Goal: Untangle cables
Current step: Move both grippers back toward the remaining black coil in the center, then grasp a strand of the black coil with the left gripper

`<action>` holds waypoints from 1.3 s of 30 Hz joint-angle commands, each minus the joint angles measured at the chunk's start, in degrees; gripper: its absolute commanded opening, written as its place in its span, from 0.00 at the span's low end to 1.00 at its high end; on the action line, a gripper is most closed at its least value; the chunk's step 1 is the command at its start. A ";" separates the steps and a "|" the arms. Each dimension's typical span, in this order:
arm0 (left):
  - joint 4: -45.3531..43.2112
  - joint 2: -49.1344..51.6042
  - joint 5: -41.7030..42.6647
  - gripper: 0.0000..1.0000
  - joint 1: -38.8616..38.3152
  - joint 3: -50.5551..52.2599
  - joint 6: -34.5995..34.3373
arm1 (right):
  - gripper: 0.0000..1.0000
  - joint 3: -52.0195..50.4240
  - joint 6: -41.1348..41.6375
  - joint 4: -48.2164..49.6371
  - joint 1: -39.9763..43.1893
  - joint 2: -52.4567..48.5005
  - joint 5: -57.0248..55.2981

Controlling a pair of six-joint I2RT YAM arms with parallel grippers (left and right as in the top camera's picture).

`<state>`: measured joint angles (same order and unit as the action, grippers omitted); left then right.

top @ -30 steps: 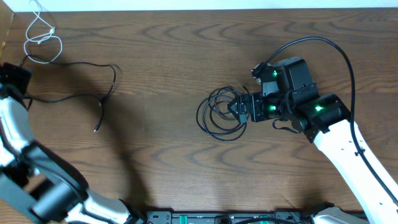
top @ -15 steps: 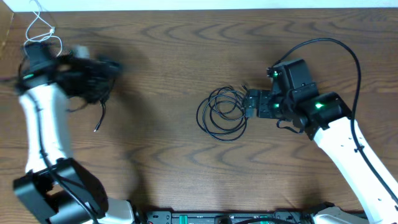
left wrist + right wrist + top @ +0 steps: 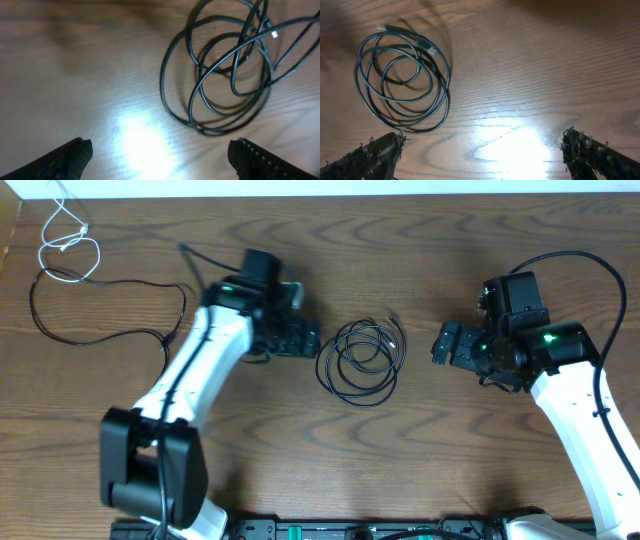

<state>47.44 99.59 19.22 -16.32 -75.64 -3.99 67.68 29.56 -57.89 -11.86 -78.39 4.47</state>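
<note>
A coiled black cable [image 3: 362, 361] lies in loops at the table's middle; it also shows in the left wrist view [image 3: 225, 75] and the right wrist view [image 3: 402, 75]. A second black cable [image 3: 110, 330] lies spread at the left. A white cable [image 3: 68, 242] lies at the far left corner. My left gripper [image 3: 310, 340] is open and empty just left of the coil; its fingertips [image 3: 160, 160] frame bare wood. My right gripper [image 3: 442, 345] is open and empty, well right of the coil; its fingertips [image 3: 482, 155] frame bare wood.
The wooden table [image 3: 300, 450] has a white strip along its far edge. A thick black wire fixed to the right arm [image 3: 570, 260] arcs over the right side.
My left arm swung from the far left to just left of the coil. My right gripper drew back rightward, away from the coil, leaving it lying on the table.
</note>
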 commanded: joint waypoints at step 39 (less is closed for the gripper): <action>-6.54 11.50 -10.49 0.42 -11.89 -0.07 0.72 | 0.99 0.09 -1.38 -4.66 0.31 -0.26 -1.33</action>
<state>40.14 111.13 10.22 -28.51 -75.61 -3.16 67.68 29.08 -62.37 -11.86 -78.39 4.01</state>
